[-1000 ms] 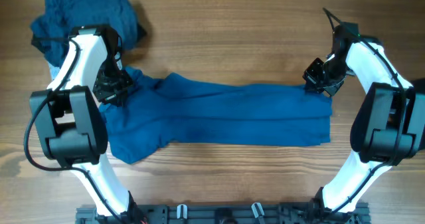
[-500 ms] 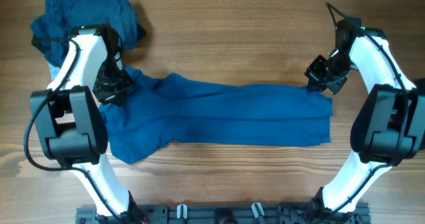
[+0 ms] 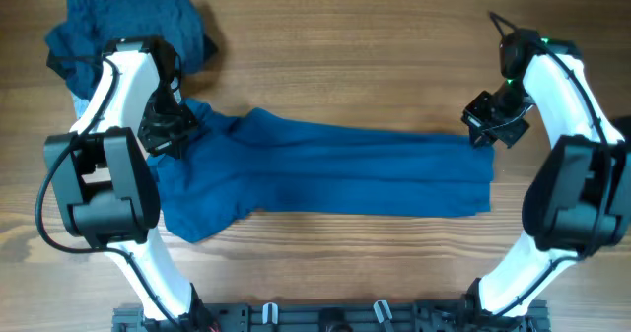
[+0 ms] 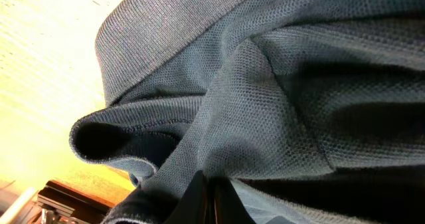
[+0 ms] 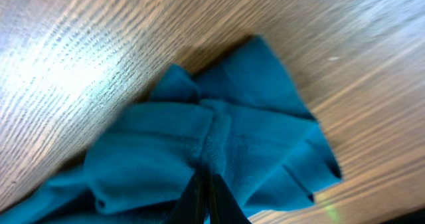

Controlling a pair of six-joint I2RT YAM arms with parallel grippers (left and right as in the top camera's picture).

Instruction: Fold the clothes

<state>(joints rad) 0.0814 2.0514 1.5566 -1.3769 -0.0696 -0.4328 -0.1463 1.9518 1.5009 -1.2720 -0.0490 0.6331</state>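
Observation:
A blue garment lies stretched lengthwise across the wooden table, wider at its left end. My left gripper is shut on the garment's upper left edge; in the left wrist view the bunched fabric fills the frame above the closed fingertips. My right gripper is shut on the garment's upper right corner; the right wrist view shows the pinched blue cloth with folds spreading from the fingertips.
A second dark blue garment lies crumpled at the back left corner, behind the left arm. Bare wooden tabletop runs behind the stretched garment. The arm bases stand at the front edge.
My right gripper has moved right and slightly toward the front, pulling the garment's right corner outward. The left gripper has stayed put.

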